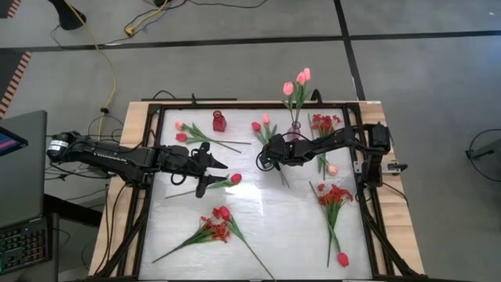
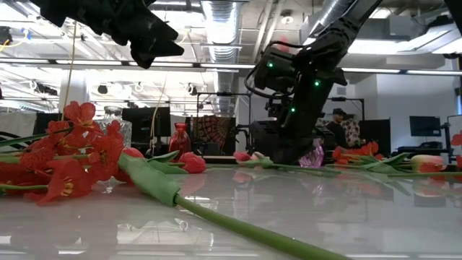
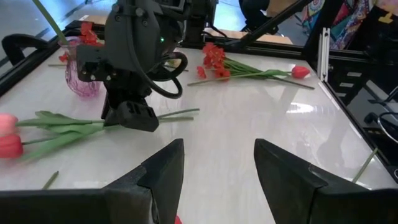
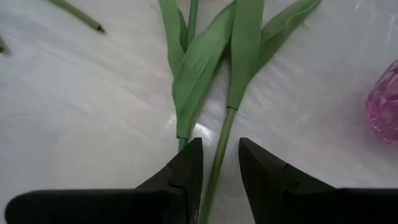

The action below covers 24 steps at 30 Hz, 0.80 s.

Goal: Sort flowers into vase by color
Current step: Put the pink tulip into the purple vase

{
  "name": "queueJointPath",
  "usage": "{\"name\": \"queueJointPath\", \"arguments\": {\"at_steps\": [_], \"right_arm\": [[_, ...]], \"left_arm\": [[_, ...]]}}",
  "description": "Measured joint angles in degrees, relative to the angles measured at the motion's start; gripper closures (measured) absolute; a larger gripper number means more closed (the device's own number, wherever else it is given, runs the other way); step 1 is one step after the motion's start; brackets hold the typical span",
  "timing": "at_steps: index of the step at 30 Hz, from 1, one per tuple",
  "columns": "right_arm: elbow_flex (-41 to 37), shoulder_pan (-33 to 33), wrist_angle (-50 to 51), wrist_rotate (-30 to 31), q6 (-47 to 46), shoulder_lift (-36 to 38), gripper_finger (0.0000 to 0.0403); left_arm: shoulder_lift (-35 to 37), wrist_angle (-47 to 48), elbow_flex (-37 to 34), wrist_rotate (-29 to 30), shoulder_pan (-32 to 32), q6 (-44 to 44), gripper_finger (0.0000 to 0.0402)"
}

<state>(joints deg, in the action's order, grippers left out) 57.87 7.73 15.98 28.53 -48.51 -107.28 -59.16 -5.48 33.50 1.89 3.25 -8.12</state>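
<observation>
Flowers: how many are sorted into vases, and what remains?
Done: pink tulips stand in the pink vase; the red vase looks empty.
In hand: the right end effector is low on the table, its fingers straddling a green stem. The left end effector hovers open over a red tulip.
Left: several tulips and red sprays lie flat.

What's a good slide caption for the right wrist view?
Right claw straddles a green tulip stem on the white table.

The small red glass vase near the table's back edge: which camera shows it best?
The high view shows the small red glass vase best: whole, standing alone on the table. The low view has it small and distant behind flowers. Neither wrist view shows it.
</observation>
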Motion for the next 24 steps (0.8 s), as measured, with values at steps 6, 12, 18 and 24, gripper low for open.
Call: {"name": "queueJointPath", "arguments": {"at_steps": [6, 12, 18, 24], "right_arm": [[0.0, -0.26, 0.09, -0.11, 0.17, 0.0, 0.0274], [0.03, -0.17, 1.29, -2.18, -0.13, 0.1, 0.0294], [0.24, -1.3, 5.44, -3.33, -1.01, 0.26, 0.0363], [0.12, -4.05, 6.18, -1.61, -2.38, 0.24, 0.0383]], "left_arm": [[0.0, -0.02, 0.0, 0.0, 0.0, -0.18, 0.0219], [0.0, -0.02, 0.0, 0.0, 0.38, -1.03, 0.0219], [0.0, -0.01, 0.0, -0.02, 1.32, -1.07, 0.0219], [0.0, 0.0, 0.0, 0.0, 2.1, -0.79, 0.0219]]}}
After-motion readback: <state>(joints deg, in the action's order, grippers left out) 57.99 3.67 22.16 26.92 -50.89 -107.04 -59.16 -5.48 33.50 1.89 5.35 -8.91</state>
